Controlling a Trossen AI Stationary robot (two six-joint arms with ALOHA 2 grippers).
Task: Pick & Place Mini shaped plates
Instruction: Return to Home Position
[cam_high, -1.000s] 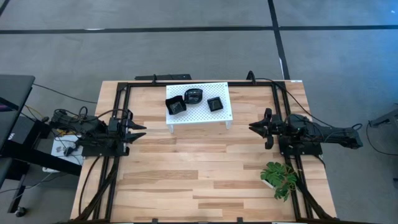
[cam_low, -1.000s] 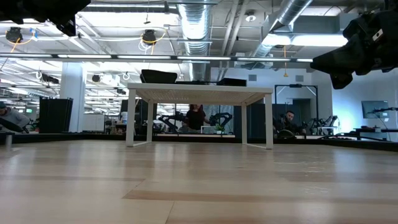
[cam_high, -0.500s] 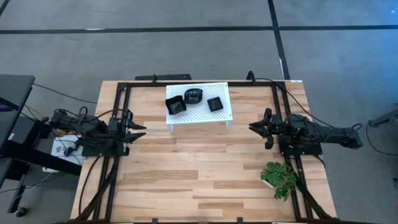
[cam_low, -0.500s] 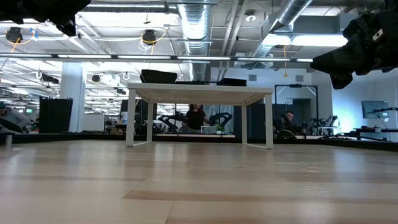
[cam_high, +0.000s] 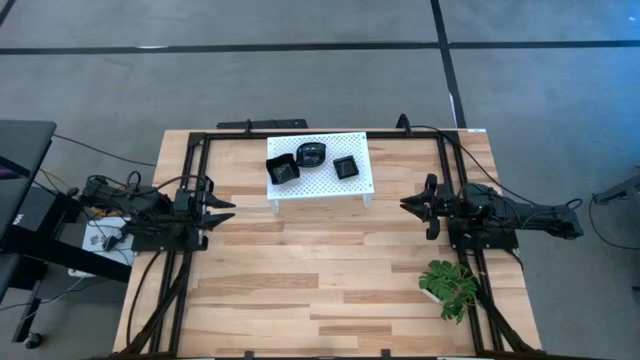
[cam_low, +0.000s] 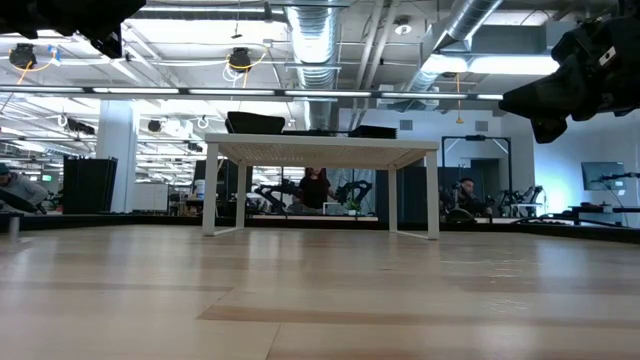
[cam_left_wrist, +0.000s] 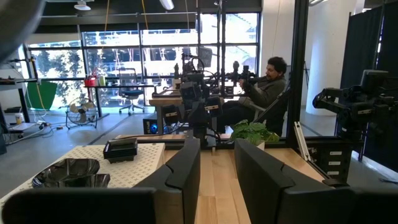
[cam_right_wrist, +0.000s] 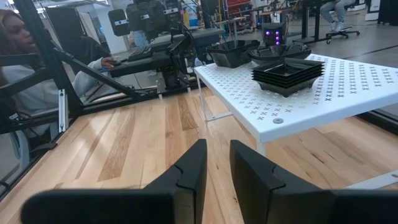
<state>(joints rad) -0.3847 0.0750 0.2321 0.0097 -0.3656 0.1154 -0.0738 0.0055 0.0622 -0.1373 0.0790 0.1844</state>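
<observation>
1. We see the left gripper off the left end of the white rack, well apart from it, with its tips pointing toward the rack's side of the table. In its wrist view the two dark fingers stand a narrow gap apart, with bare wood showing between them. They hold nothing and touch nothing.
2. The right gripper sits off the rack's right end, also apart from it and facing inward. Its fingers leave only a slim slot. That claw too is empty and clear of the rack.
3. The mini shaped plates all rest on top of the rack in three groups. A wavy square stack is toward the rack's left end. A rounded stack is at the rack's middle, near its far edge. A small square stack is toward the rack's right end.
4. The plates are glossy black and catch highlights. We can count several thin, sharp-cornered layers in the small square stack, nested closely. The rounded dishes have smooth, shallow bowls.
5. The rack is a flat white rectangular sheet punched with a regular grid of small holes, raised on thin white legs.
6. Under the rack, the table is light wooden planking with visible grain. A green leafy plant stands beyond the right gripper from the rack, nearer the table's front corner.
</observation>
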